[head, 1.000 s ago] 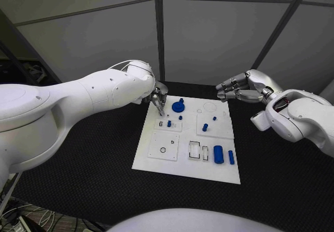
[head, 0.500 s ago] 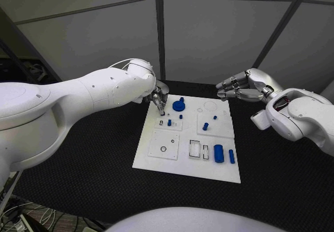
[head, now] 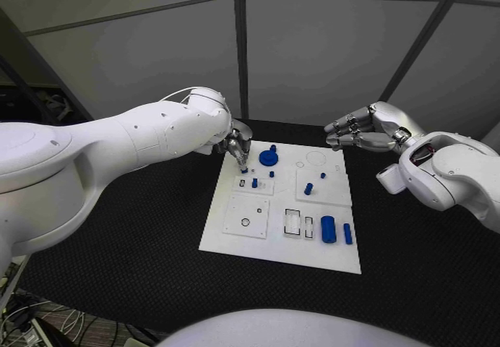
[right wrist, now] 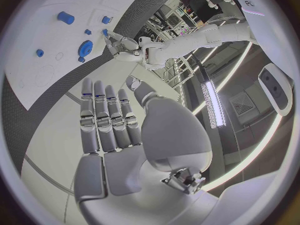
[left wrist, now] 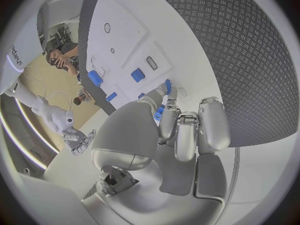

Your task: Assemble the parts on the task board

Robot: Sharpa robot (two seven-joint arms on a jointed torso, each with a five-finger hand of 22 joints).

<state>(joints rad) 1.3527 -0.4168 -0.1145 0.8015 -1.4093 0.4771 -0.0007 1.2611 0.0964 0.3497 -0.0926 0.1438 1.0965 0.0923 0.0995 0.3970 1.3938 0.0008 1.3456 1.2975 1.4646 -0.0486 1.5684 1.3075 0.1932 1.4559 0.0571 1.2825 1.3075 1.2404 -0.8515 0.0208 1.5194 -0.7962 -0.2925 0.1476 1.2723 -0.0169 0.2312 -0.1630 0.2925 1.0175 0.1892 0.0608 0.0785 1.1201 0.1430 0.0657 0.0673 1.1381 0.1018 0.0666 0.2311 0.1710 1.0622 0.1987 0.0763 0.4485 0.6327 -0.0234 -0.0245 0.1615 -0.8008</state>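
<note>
The white task board (head: pixel 273 238) lies in the middle of the black table. Over its far left part my left hand (head: pixel 238 147) pinches a small blue piece (head: pixel 245 170) between thumb and finger, its tip just above the board. The left wrist view shows that piece (left wrist: pixel 161 113) in the fingers of the left hand (left wrist: pixel 181 135). A round blue knob (head: pixel 269 155) stands beside it. Blue pegs (head: pixel 308 189) stand further in, and a large blue cylinder (head: pixel 328 230) lies near the front right. My right hand (head: pixel 365 129) hovers past the board's far right corner, holding nothing, fingers stretched out (right wrist: pixel 106 120).
Grey panel walls rise behind the table. Black matting (head: pixel 125 253) spreads to the left, right and front of the board. A white inset block with a ring (head: pixel 246 218) and one with clear slots (head: pixel 299 224) sit in the board's front half.
</note>
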